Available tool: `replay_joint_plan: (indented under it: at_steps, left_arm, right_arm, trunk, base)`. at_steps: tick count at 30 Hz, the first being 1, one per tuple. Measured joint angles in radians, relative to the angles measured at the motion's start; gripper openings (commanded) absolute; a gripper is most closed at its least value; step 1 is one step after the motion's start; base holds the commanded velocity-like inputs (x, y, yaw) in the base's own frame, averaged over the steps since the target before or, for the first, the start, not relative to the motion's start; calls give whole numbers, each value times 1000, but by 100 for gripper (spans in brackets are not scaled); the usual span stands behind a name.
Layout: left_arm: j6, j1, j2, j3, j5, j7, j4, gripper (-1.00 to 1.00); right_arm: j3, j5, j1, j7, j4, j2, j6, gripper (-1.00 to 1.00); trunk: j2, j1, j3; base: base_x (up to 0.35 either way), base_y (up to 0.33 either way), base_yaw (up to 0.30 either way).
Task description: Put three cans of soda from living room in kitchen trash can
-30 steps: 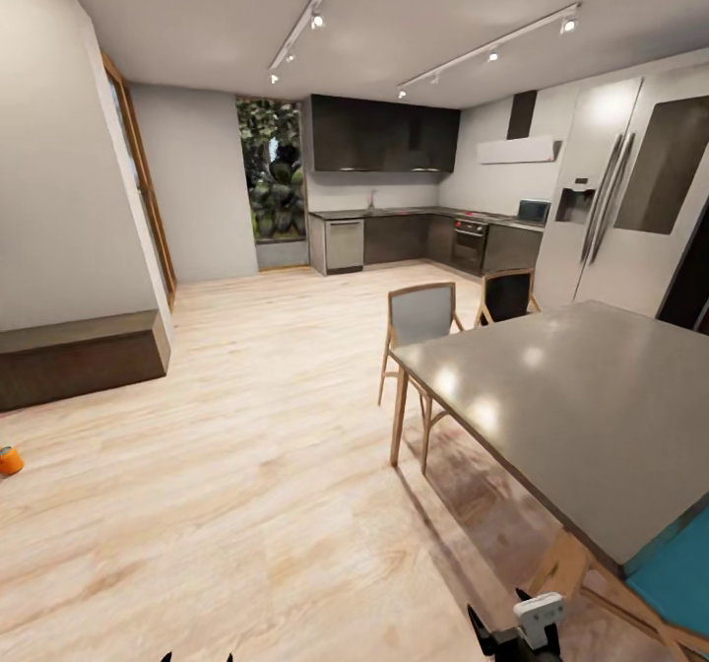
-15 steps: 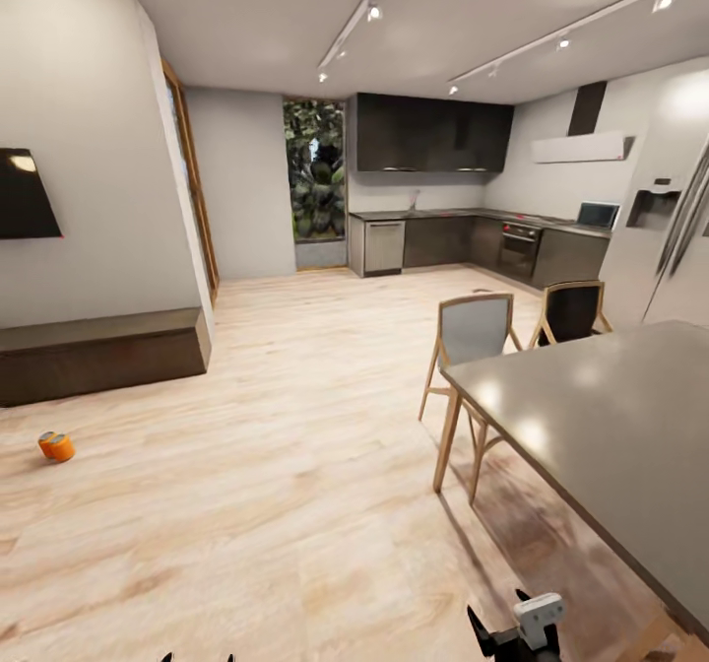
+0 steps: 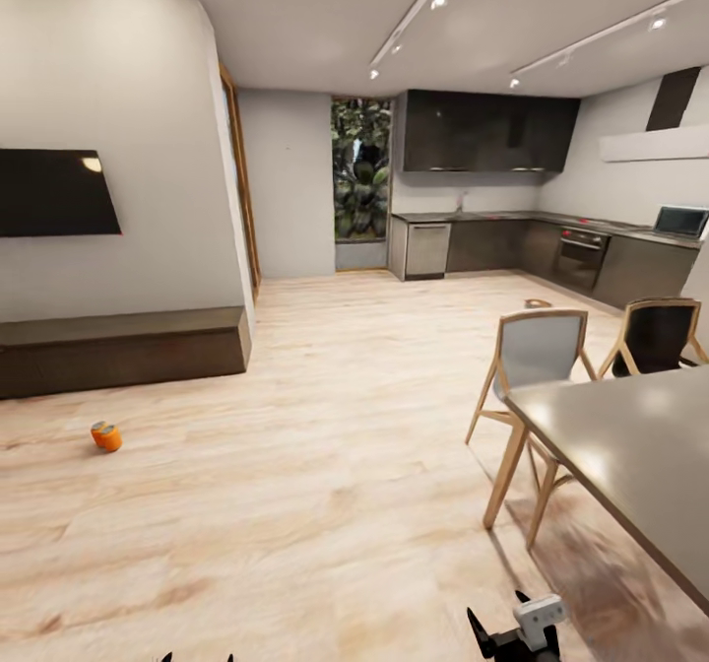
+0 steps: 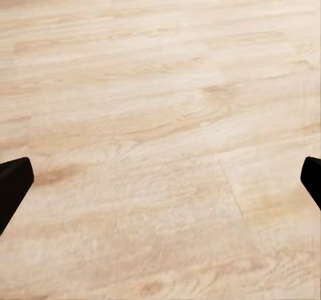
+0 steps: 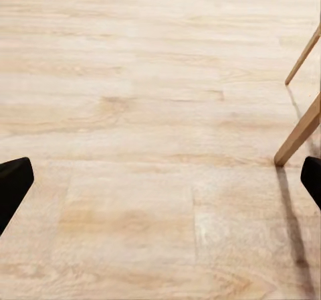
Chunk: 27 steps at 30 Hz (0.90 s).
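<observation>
- Soda can [image 3: 106, 436] lies on the light wood floor [image 3: 325, 465] well ahead of the robot on its left side, just in front of the long dark bench [image 3: 123, 349]; looks like one can on its side, possibly two pressed together, cannot tell; no can held
- left jaws [image 4: 160, 186] spread wide, black fingertips [image 4: 13, 186] at the frame edges, nothing but floor between them; right jaws [image 5: 160, 186] likewise wide apart and empty, chair legs [image 5: 301, 129] just beyond
- change: over the last second the whole head view swung to the robot's left; camera and base turning, not the things; the can slid from the far edge of frame toward the middle, the black wall screen [image 3: 54, 192] came in, the fridge dropped out
- meaning: robot is turning toward the living room to fetch; pickup not yet begun, task at its start by my read
- small round thing on the far kitchen floor [image 3: 538, 302], maybe the trash can; too small to be sure
- grey table surface [image 3: 630, 455] bare on the right, two chairs [image 3: 537, 352] at it; kitchen behind with dark cabinets [image 3: 483, 130], oven [image 3: 579, 256], microwave [image 3: 679, 221], window with plants [image 3: 359, 169]
</observation>
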Motion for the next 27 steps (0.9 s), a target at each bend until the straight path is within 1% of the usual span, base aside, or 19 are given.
replay_joint_plan:
  at_steps: [6,9,16,27]
  left_arm:
    - [0,0,0,1,1,0,0,100]
    - [0,0,0,0,0,0,0,100]
    - [0,0,0,1,1,0,0,100]
    - [0,0,0,0,2,0,0,100]
  right_arm:
    - [0,0,0,0,1,0,-1,100]
    - [0,-1,0,0,1,0,-1,100]
    - [0,-1,0,0,2,0,0,100]
    - [0,-1,0,0,2,-1,0,100]
  trunk:
    - [0,0,0]
    - [0,0,0]
    - [0,0,-2]
    - [0,0,-17]
  base:
    - [303,102,235]
    - [303,100,124]
    - [304,99,31]
    - [304,98,-19]
